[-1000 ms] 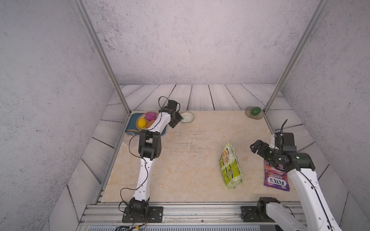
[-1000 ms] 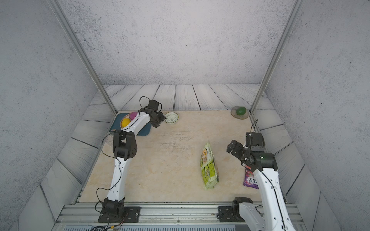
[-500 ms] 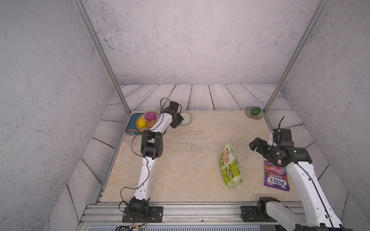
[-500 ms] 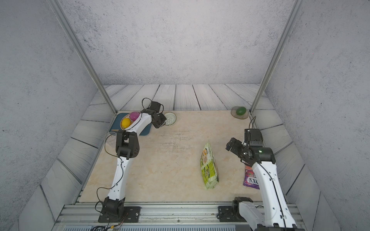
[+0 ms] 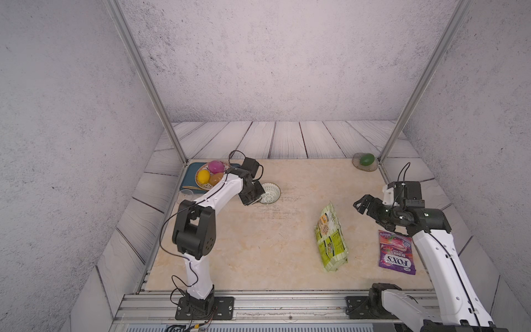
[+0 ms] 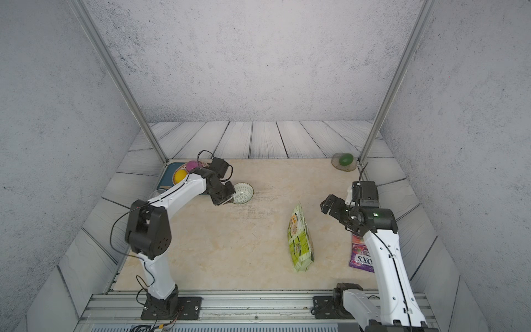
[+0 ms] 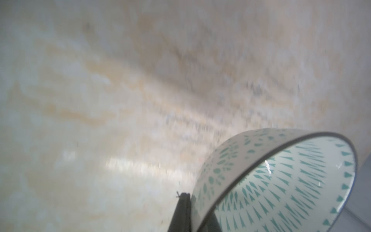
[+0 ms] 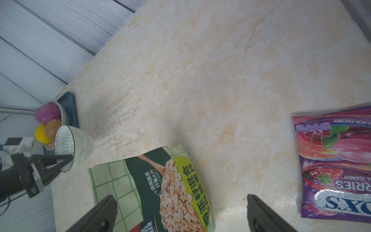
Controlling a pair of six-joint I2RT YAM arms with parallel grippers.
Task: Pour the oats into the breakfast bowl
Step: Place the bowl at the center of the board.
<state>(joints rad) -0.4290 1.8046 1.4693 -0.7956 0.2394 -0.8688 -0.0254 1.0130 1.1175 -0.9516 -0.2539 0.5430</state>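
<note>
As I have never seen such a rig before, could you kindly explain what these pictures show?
Two white robot arms stand at the near edge of a table, each ending in a two-finger gripper. Two pictures look down from two overhead cameras; the other two come from cameras on the arms' wrists. The left gripper is shut on the rim of the patterned breakfast bowl. The right gripper is open and holds nothing; it is above the table, near the green oats bag lying there. Beside that lies a purple FOX'S candy bag. At the far left, a dish holds pink, yellow and brown egg-shaped pieces.
</note>
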